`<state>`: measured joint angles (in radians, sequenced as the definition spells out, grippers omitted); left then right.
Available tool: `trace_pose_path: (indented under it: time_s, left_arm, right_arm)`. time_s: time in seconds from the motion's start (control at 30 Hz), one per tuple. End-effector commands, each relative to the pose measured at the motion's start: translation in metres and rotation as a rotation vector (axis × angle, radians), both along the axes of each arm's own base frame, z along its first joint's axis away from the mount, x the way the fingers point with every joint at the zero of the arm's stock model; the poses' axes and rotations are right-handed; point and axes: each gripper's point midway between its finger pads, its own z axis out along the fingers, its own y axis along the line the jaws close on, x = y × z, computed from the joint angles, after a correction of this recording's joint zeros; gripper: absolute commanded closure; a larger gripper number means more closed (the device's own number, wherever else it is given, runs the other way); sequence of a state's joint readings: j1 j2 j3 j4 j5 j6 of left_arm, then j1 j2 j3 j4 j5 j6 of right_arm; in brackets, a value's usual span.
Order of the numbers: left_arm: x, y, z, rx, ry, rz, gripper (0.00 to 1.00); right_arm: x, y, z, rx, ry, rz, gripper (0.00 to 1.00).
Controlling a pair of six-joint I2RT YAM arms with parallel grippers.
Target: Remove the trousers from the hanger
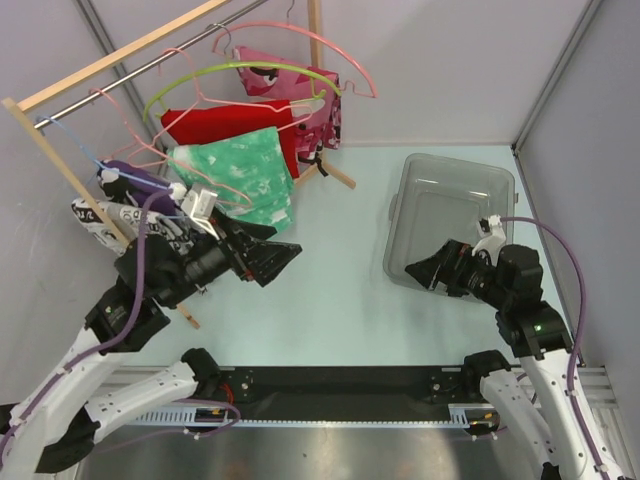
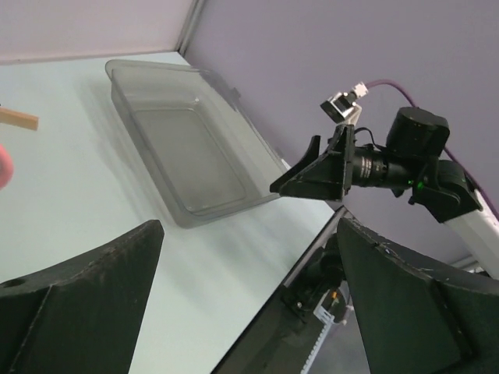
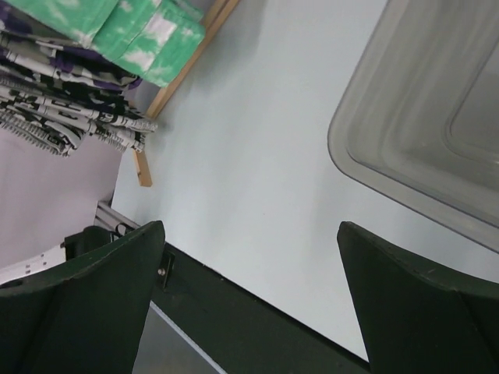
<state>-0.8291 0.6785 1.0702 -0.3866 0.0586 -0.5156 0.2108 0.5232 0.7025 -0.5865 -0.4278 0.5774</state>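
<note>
**Trousers on the rack, both arms clear of them**

The trousers (image 1: 135,180) hang at the left end of the rack (image 1: 60,165). From above they show as a narrow purple band lying crosswise to the rail (image 1: 130,72), packed between the green garment (image 1: 245,175) and the newsprint garment (image 1: 105,215). The left gripper (image 1: 272,256) hovers just right of the garments with its fingers spread and nothing between them. The right gripper (image 1: 425,270) is also spread and empty, at the near edge of the clear bin (image 1: 455,170). The worktop (image 1: 340,300) is pale blue-green and the walls are plain grey-lilac panels.
</note>
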Motion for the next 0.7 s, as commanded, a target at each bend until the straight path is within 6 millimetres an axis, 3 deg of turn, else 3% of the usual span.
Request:
trace_pose_path:
  time_s: [0.0,0.13,0.4,0.57,0.63,0.67]
  left_arm:
    - [-0.011,-0.003,0.043,-0.011,-0.028,-0.060,0.01]
    - [-0.016,-0.011,0.047,0.005,-0.003,-0.114,0.02]
    - [-0.039,-0.008,0.011,0.005,0.046,-0.195,0.02]
    - [-0.062,0.019,0.034,-0.068,-0.033,-0.189,0.03]
    - [-0.059,0.027,0.030,-0.037,0.001,-0.144,0.04]
    - [-0.055,0.037,0.041,-0.046,-0.004,-0.086,0.05]
  right_arm:
    - [-0.006,0.007,0.035,-0.030,-0.096,0.099,0.00]
    - [-0.008,0.010,0.046,-0.016,-0.121,0.121,0.00]
    - [-0.009,0.011,0.050,-0.023,-0.117,0.140,0.00]
    - [-0.012,0.012,0.049,-0.017,-0.112,0.149,0.00]
    - [-0.012,0.012,0.050,-0.010,-0.110,0.148,0.00]
    - [-0.014,0.013,0.050,-0.004,-0.108,0.152,0.00]
